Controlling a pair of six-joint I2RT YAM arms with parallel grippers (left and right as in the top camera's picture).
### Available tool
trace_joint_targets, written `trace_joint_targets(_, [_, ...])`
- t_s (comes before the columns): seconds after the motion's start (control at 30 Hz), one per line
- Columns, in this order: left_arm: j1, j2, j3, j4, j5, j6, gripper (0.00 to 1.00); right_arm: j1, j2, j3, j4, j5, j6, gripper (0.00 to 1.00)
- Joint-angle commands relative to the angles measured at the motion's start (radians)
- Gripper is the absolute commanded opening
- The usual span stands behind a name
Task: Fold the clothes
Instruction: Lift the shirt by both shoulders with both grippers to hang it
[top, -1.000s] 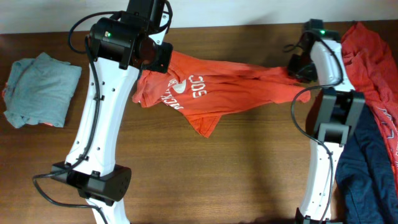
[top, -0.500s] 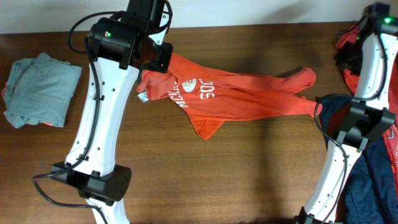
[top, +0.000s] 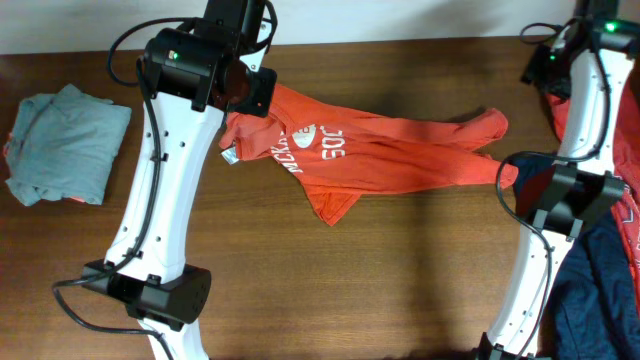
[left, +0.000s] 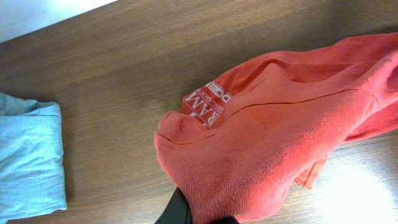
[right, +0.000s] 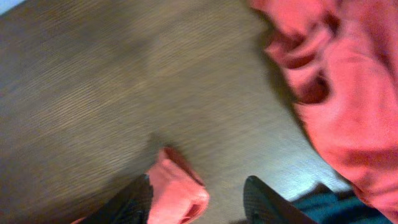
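1 grey-green garment (top: 65, 140) looks folded, left of the left end effector (left: 202, 214), which is clamped on the unfolded orange T-shirt (top: 390, 150). The right end effector (right: 199, 199) gapes, seemingly empty; beside it the red garment (top: 625, 130) and the navy garment (top: 600, 270) wait.

1. Overhead: evenly lit, moderately bright; soft, faint shadows on table (top: 400, 280) around orange-red T-shirt (top: 400, 150).
2. Left wrist: sharp focus; white glare patch on wood at near right; overexposed strip at far left corner.
3. Right wrist: blurred throughout; wood grain smeared, fabric edges soft.
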Motion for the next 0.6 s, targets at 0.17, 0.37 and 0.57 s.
trace_joint_targets(0.17, [-0.001, -0.015, -0.005, 0.003, -0.019, -0.010, 0.01, 0.075, 0.103, -0.010, 0.005, -0.008, -0.105, 0.64])
trace_joint_targets(0.37, [-0.001, -0.015, -0.005, 0.004, -0.019, -0.010, 0.01, 0.075, 0.154, -0.012, -0.001, -0.009, -0.105, 0.65])
trace_joint_targets(0.57, [0.001, -0.015, -0.005, 0.007, -0.019, -0.010, 0.01, 0.075, 0.177, -0.022, 0.002, -0.008, -0.104, 0.65])
